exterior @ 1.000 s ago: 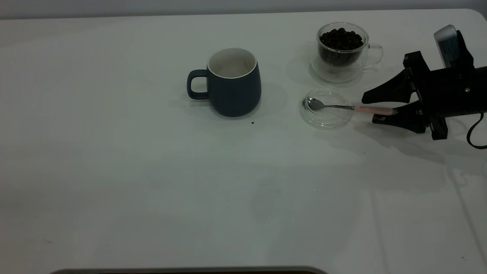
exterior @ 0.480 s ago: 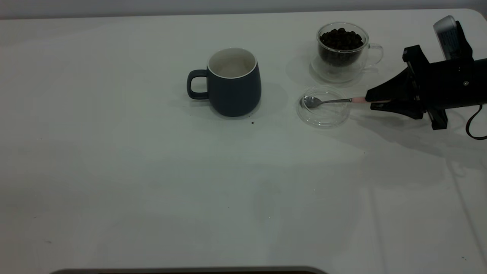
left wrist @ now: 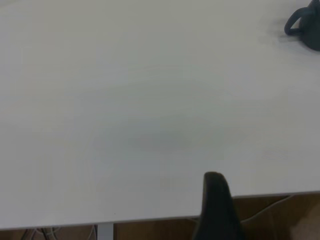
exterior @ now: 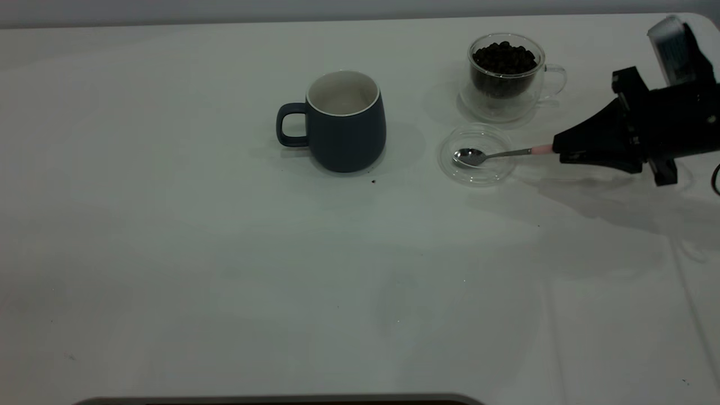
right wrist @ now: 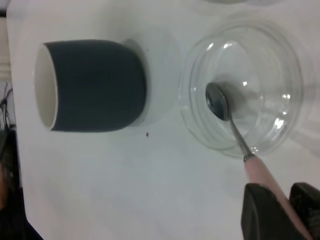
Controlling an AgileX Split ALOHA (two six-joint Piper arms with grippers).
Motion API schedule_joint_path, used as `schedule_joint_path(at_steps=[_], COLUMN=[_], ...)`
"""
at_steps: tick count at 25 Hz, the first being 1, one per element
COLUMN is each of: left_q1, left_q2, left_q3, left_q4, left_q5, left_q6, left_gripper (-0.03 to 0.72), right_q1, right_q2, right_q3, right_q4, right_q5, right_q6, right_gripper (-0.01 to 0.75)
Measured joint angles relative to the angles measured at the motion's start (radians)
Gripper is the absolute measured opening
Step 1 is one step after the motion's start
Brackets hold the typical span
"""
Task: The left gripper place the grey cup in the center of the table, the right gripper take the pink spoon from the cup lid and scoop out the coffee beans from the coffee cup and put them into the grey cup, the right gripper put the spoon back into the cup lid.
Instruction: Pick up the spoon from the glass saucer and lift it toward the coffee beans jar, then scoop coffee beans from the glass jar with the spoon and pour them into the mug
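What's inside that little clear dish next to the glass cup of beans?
The metal bowl of the pink spoon is in the cup lid. The right claw covers the end of its handle.

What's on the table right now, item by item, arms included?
grey cup: one, dark blue-grey with white inside, upright near the middle of the table, handle toward the left side.
coffee cup: one, clear glass, at the far right of the table, behind the cup lid.
coffee beans: one heap, dark brown, inside the coffee cup.
cup lid: one, clear, between the grey cup and the right gripper.
pink spoon: one, metal bowl over the cup lid, pink handle running to the right gripper.
table: one, white.
right gripper: black, at the right edge, jaws shut on the pink handle.
left gripper: black, seen only in the left wrist view, at the table's edge far from the grey cup.
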Motion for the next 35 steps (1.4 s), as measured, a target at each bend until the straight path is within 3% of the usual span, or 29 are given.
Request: schedule_joint_path(at_steps=[11,15,22,35], left_q1=[0.000,0.000,0.000,0.000], left_q2=[0.000,0.000,0.000,0.000], left_q3=[0.000,0.000,0.000,0.000], left_q4=[0.000,0.000,0.001,0.001], left_q5=[0.000,0.000,0.000,0.000], left_q6=[0.000,0.000,-0.002,-0.002], left_gripper=[0.567,0.567,0.567,0.567], right_q1=[0.000,0.000,0.000,0.042], right_q2=[-0.237,-0.275,-0.275,-0.157], right_q3=[-0.003,-0.083,-0.228,-0.372], right_q4=[-0.087,-0.133,-0.328,-0.410], right_q5=[-0.029,-0.099,-0.182,-0.213], right_q6=[0.016,0.001,0.124,0.129], right_gripper=[0.110,0.110,0.110,0.110])
